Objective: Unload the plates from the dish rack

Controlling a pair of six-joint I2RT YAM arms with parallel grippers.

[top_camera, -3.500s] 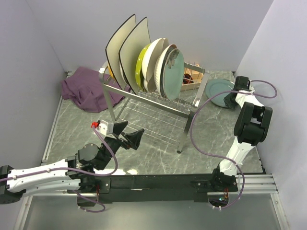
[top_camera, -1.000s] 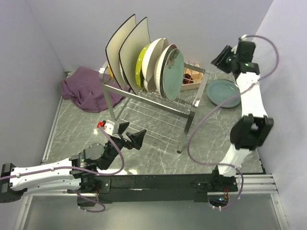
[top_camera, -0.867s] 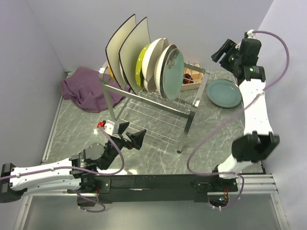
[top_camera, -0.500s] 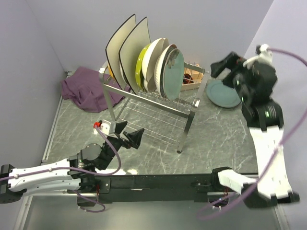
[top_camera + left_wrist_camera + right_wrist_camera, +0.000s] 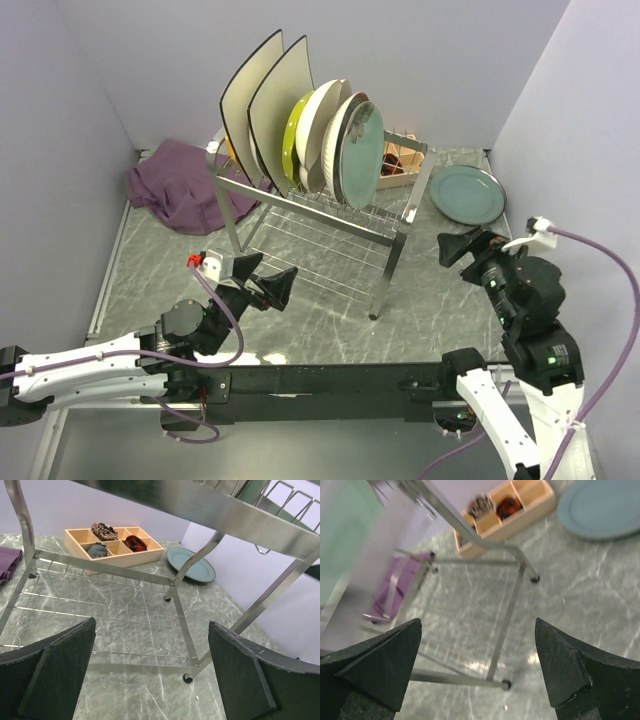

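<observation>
Teal plate (image 5: 466, 193), purple cloth (image 5: 175, 185), silver rack (image 5: 330, 214)

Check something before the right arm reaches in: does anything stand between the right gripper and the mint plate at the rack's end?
Only the dish rack's own end leg, slanting up between the open right gripper and the mint plate. Nothing else shows there.

The gripper (image 5: 477, 625) is seen with jaws spread wide. A rack (image 5: 511, 605) leg is framed between them. Beyond it a box (image 5: 520, 517) is seen, and a teal plate (image 5: 602, 510) lies beyond the right jaw.
</observation>
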